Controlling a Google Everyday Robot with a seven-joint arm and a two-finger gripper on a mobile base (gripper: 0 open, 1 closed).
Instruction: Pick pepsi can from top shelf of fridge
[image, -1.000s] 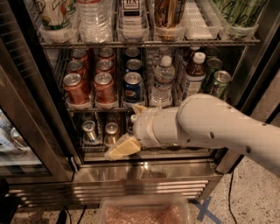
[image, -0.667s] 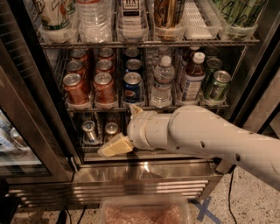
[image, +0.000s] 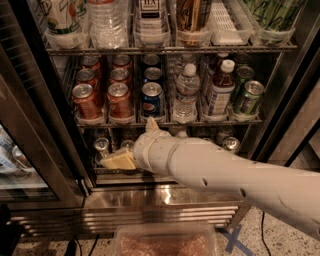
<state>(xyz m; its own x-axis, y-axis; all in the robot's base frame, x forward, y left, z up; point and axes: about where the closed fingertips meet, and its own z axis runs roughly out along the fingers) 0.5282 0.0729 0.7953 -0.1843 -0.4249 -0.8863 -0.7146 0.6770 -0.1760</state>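
Observation:
The fridge (image: 35, 125) stands open in front of me. Its top shelf (image: 200, 121) is a chrome wire rack with clear lanes. Red cans with silver tops stand in two lanes at the left; the front ones are at the shelf's edge (image: 87, 101) (image: 120, 100). Blue cans (image: 152, 100) fill the lane to their right. My gripper (image: 117, 161) sits below this shelf, in front of the lowest rack, pointing left. It is under the red cans and touches none of them. My white arm (image: 225, 172) reaches in from the lower right.
Small water and juice bottles (image: 187, 92) and green cans (image: 248, 97) fill the shelf's right lanes. A rack above (image: 170, 49) holds large bottles and tall cans. Small silver-topped cans (image: 101, 145) stand on the lowest rack. The ribbed steel base (image: 150, 210) and a pinkish bin (image: 165, 242) lie below.
My arm has swung left, carrying the gripper left along the lowest rack, from under the blue cans to under the red cans.

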